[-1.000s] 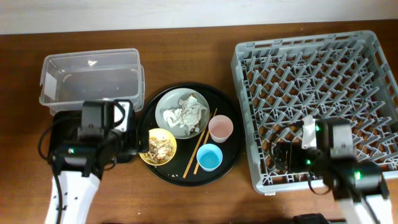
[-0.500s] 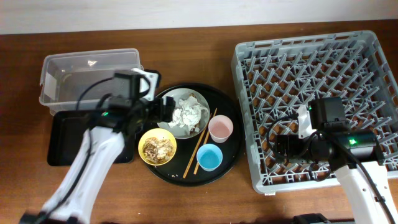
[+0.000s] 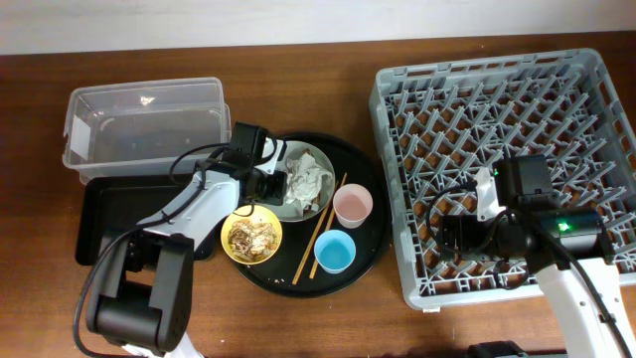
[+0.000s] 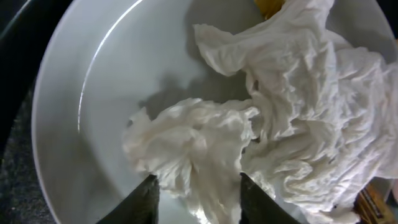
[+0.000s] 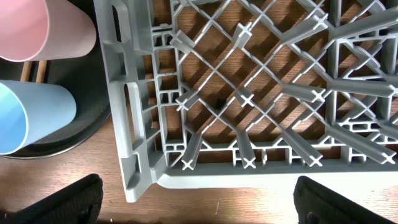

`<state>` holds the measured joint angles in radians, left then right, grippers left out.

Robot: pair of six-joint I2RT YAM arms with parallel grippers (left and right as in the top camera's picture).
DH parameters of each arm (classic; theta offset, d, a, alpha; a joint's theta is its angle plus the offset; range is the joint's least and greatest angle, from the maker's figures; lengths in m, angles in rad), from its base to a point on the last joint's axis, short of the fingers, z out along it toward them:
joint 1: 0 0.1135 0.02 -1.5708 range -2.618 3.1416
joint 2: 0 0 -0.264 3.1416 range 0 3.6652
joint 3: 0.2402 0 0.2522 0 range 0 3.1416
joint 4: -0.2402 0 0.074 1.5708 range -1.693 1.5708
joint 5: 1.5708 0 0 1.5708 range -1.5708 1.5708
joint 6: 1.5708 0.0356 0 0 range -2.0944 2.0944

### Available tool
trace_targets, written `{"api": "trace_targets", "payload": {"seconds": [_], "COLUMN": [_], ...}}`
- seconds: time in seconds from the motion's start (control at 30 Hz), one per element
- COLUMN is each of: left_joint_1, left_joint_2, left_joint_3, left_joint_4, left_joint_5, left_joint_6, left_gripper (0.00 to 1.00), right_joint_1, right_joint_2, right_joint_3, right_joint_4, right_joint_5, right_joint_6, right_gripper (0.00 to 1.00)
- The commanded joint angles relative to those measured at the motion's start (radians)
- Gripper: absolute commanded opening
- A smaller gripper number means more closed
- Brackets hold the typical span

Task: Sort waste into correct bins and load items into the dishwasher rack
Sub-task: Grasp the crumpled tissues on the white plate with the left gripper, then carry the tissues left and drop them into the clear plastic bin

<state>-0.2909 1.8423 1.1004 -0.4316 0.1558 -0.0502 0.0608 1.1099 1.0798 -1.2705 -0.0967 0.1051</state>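
A crumpled white tissue wad (image 3: 306, 181) lies on the grey-green plate (image 3: 322, 159) in the round black tray. My left gripper (image 3: 279, 185) reaches onto the plate from the left. In the left wrist view its jaws (image 4: 196, 186) stand narrowed on a fold of the tissue (image 4: 205, 143), over the plate (image 4: 93, 124). The yellow bowl (image 3: 233, 221) holds brownish food scraps (image 3: 253, 237). Two chopsticks (image 3: 323, 231), the pink cup (image 3: 353, 205) and the blue cup (image 3: 335, 251) sit beside it. My right gripper (image 3: 452, 239) hangs open over the dishwasher rack's (image 3: 397, 89) front left corner.
The clear tub (image 3: 79, 99) stands at the back left, with the shallow black tray (image 3: 99, 219) just in front of it. The round black tray (image 3: 370, 179) lies between them and the rack. The right wrist view shows the rack's corner (image 5: 137, 124), the pink cup (image 5: 62, 31) and the blue cup (image 5: 31, 118).
My left arm swung from beside the yellow bowl up and right onto the plate, and its jaws narrowed around the tissue. The right arm shifted slightly at first, then stayed still.
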Motion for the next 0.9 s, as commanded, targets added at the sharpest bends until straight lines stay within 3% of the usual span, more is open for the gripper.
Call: {"api": "trace_targets", "payload": {"seconds": [0.0, 0.07, 0.33, 0.6, 0.63, 0.73, 0.87], "left_joint_1": [-0.004, -0.003, 0.050, 0.300, 0.312, 0.310, 0.234], "left_joint_2": [0.009, 0.009, -0.193, -0.249, -0.249, -0.248, -0.246], "left_joint_3": [0.012, 0.015, 0.117, 0.119, 0.119, 0.119, 0.117], "left_joint_4": [0.004, 0.008, -0.049, 0.055, 0.061, 0.049, -0.011], "left_joint_5": [-0.026, -0.049, -0.184, -0.182, -0.182, -0.169, -0.010], "left_joint_6": [-0.002, -0.002, -0.002, -0.002, -0.002, -0.002, -0.003], "left_gripper": [0.15, 0.00, 0.00, 0.02, 0.09, 0.52, 0.57], "right_joint_1": [0.005, 0.005, 0.005, 0.005, 0.005, 0.005, 0.005], "right_joint_2": [-0.011, -0.011, -0.011, -0.010, -0.010, -0.010, -0.010], "right_joint_3": [0.021, 0.021, 0.021, 0.021, 0.021, 0.021, 0.021], "right_joint_4": [0.002, 0.002, 0.002, 0.003, 0.004, 0.010, 0.010], "right_joint_5": [0.004, 0.004, 0.005, 0.005, 0.005, 0.004, 0.004], "right_joint_6": [0.000, 0.000, 0.000, 0.000, 0.000, 0.000, 0.000], "right_gripper": [0.99, 0.99, 0.99, 0.98, 0.98, 0.99, 0.99]}}
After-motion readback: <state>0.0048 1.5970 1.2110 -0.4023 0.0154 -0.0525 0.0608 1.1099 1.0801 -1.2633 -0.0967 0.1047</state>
